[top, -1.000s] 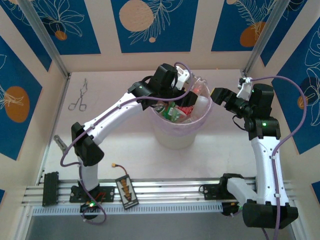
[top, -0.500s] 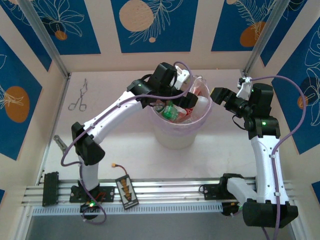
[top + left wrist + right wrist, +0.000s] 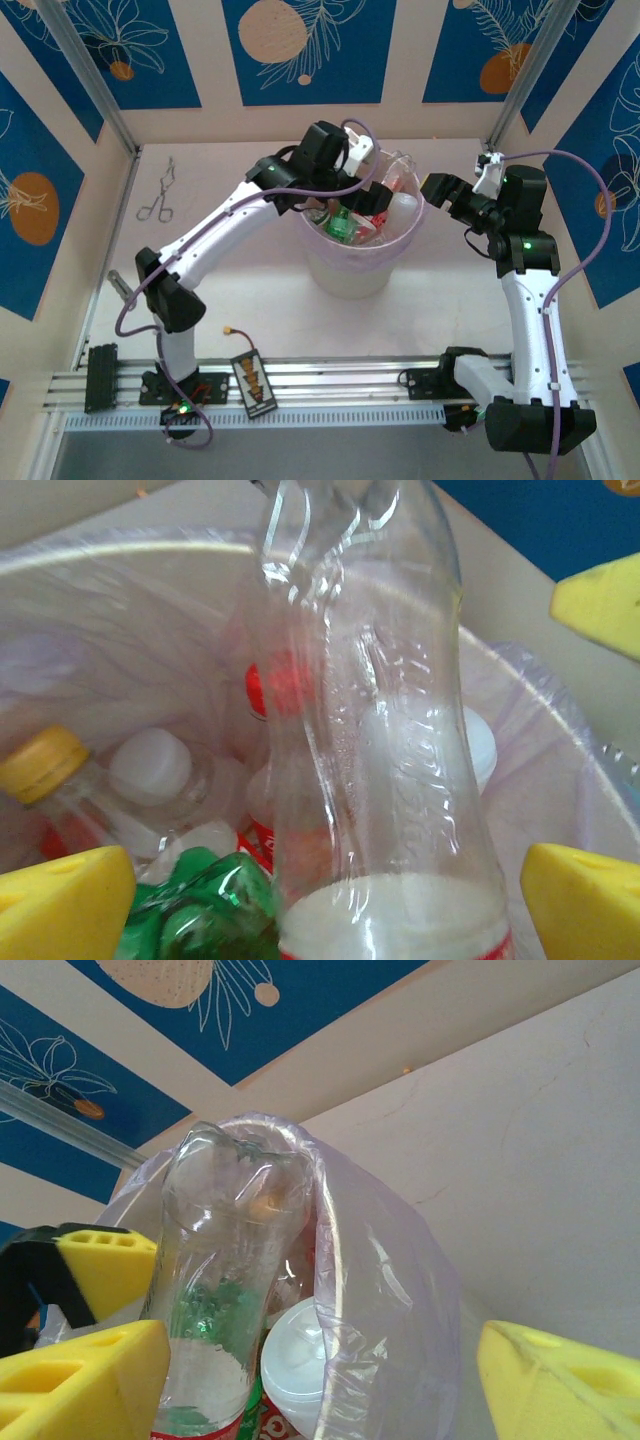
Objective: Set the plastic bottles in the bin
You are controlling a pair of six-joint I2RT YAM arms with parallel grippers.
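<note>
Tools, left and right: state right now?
Left tool: open; a clear bottle stands unclamped in the gap, over the bin.
Right tool: open, holding nothing.

Looked like a robotics lab test cell, not anybody's home or kitchen. The left arm (image 3: 215,235) and right arm (image 3: 530,310) were bolted to an aluminium rail (image 3: 340,375) at 6 o'clock of a bare counter (image 3: 275,305). Cream booth walls with blue printed panels (image 3: 340,60) stood at 9, 12 and 3, with metal frame posts (image 3: 92,80) at 10 and 2.
</note>
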